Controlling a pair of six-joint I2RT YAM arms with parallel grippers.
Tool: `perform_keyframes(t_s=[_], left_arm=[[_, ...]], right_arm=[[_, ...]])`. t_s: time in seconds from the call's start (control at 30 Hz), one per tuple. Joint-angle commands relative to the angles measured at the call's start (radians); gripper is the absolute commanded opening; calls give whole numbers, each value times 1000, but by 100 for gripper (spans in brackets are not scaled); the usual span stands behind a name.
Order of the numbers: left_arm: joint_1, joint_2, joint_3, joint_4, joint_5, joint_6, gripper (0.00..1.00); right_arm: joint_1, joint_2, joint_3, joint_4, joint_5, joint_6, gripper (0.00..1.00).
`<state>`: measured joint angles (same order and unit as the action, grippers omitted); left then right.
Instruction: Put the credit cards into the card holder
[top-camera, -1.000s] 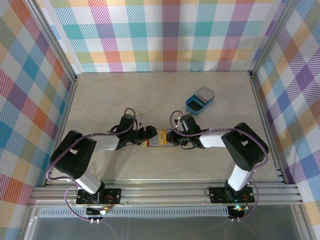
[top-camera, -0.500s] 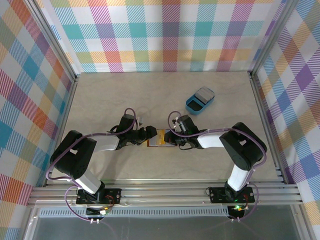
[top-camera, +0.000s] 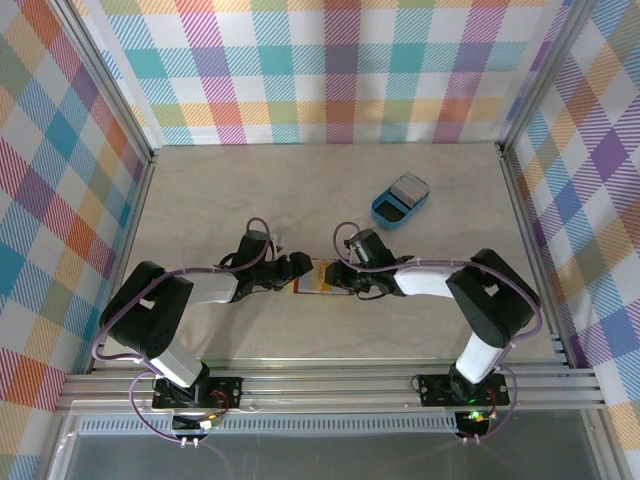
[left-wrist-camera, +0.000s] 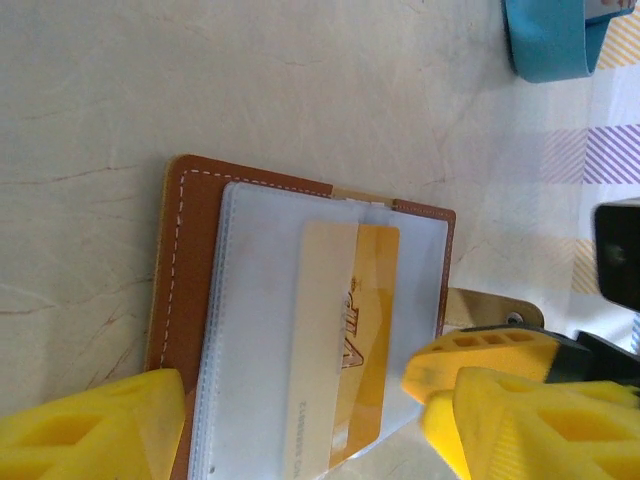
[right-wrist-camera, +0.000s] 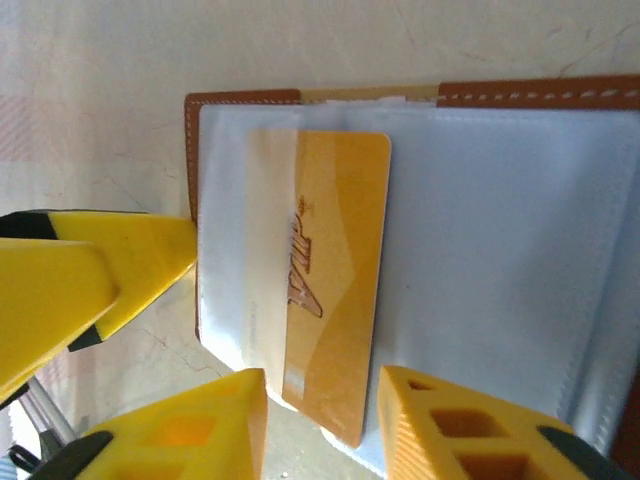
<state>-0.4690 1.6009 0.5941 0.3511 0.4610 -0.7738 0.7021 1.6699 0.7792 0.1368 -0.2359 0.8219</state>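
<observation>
Plastic like this gold credit card (right-wrist-camera: 330, 280) is thin, stiff and slick, so I'd nudge the bare end poking from the clear sleeve of the card holder (left-wrist-camera: 185, 280), where the right gripper (right-wrist-camera: 320, 400) flanks it, jaws parted; left gripper (left-wrist-camera: 290, 375) looks open too, straddling the holder.

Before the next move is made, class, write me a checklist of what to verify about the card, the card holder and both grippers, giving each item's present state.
1. The card holder lies open on the table: ok.
2. The credit card is fully inside the clear sleeve: not ok; one long strip is under the plastic and the rest is bare.
3. The right gripper is free of the card: ok; the jaws are apart, one finger on each side of the card's end.
4. The left gripper is steadying the card holder: cannot tell; its fingers straddle it.
5. The blue tray holds more cards: cannot tell; something pale lies in it.
</observation>
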Motion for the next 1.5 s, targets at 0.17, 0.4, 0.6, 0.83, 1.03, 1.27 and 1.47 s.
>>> perform_keyframes(t_s=[0.17, 0.4, 0.6, 0.83, 1.03, 1.27, 1.47], left_arm=[[-31, -7, -33, 0, -5, -34, 71], [-45, -12, -45, 17, -12, -45, 70], [-48, -21, -60, 19, -12, -51, 70], [-52, -17, -62, 26, -15, -54, 70], [-53, -16, -65, 29, -17, -54, 70], [-52, -7, -60, 32, -13, -53, 70], [-53, -6, -61, 37, -14, -50, 67]], right_arm=[[6, -141, 148, -388, 180, -25, 42], [19, -131, 279, -627, 286, -41, 44], [53, -65, 373, -700, 301, -72, 45], [71, 39, 457, -721, 243, -92, 46], [82, 98, 506, -731, 223, -106, 45], [83, 173, 574, -758, 225, -120, 44], [83, 227, 612, -788, 225, -122, 44]])
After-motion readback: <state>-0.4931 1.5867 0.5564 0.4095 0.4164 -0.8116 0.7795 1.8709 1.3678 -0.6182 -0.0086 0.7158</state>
